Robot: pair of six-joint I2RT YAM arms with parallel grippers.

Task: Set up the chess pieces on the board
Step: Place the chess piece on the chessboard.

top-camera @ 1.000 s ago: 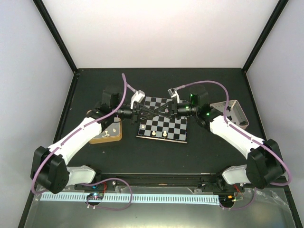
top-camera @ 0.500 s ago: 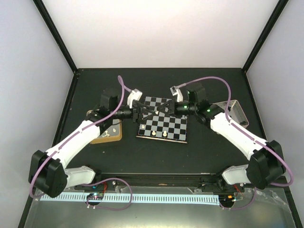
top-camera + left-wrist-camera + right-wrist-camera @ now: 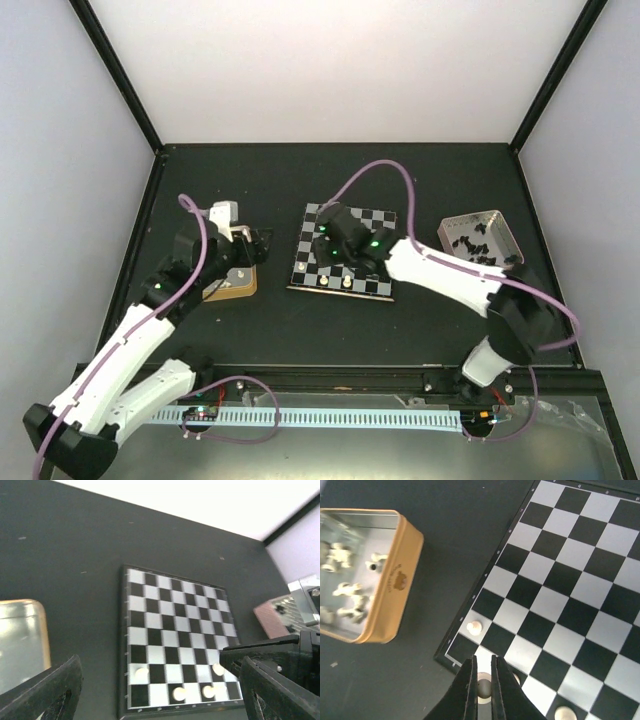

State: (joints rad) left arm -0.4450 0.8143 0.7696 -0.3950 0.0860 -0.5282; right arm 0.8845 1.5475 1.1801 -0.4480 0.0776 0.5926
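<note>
Left of the board [image 3: 570, 580], blurred cream pieces [image 3: 345, 587] are seen in the gold tin [image 3: 395, 580], beside the released left gripper [image 3: 255, 245]. Over the board's near-left corner, a cream piece [image 3: 483, 686] is half hidden by the clenched right gripper [image 3: 481, 662]; a grip cannot be confirmed. Right of the board, black pieces [image 3: 470, 243] are held in the silver tin [image 3: 505, 232]

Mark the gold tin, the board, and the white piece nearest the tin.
gold tin [image 3: 395, 580], right wrist view, outer side wall.
board [image 3: 570, 555], right wrist view, bare square.
white piece [image 3: 474, 626], right wrist view, its top.
</note>
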